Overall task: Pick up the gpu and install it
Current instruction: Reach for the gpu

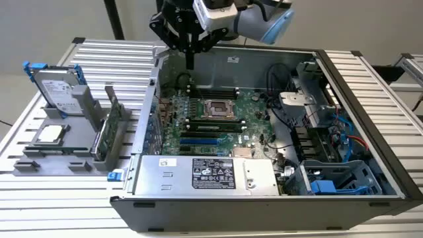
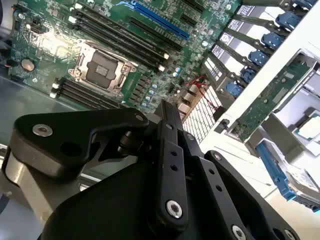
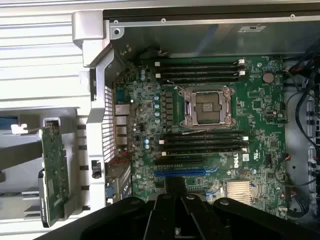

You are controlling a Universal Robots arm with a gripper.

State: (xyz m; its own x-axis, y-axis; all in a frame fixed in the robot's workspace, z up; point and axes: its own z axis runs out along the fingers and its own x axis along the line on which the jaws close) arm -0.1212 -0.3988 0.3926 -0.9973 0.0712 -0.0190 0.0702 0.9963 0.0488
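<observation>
The gpu [image 1: 112, 128] is a green card standing on edge in a grey holder [image 1: 66, 148] outside the case, on the exterior view's left. Both wrist views show it too, as the gpu [image 2: 272, 97] and the gpu [image 3: 54, 172]. My gripper [image 1: 190, 62] hangs above the back of the open computer case [image 1: 264, 208], over the motherboard [image 1: 211, 119], well apart from the card. Its fingers [image 2: 167, 130] are pressed together with nothing between them. The gripper [image 3: 175, 184] sits over the board's memory slots [image 3: 180, 173].
In the same holder, a silver hard drive with blue rails [image 1: 58, 91] stands upright and a processor chip [image 1: 53, 135] lies flat. Inside the case are the power supply [image 1: 205, 174], a drive cage [image 1: 337, 181] and loose cables [image 1: 343, 134]. The case walls stand high around the board.
</observation>
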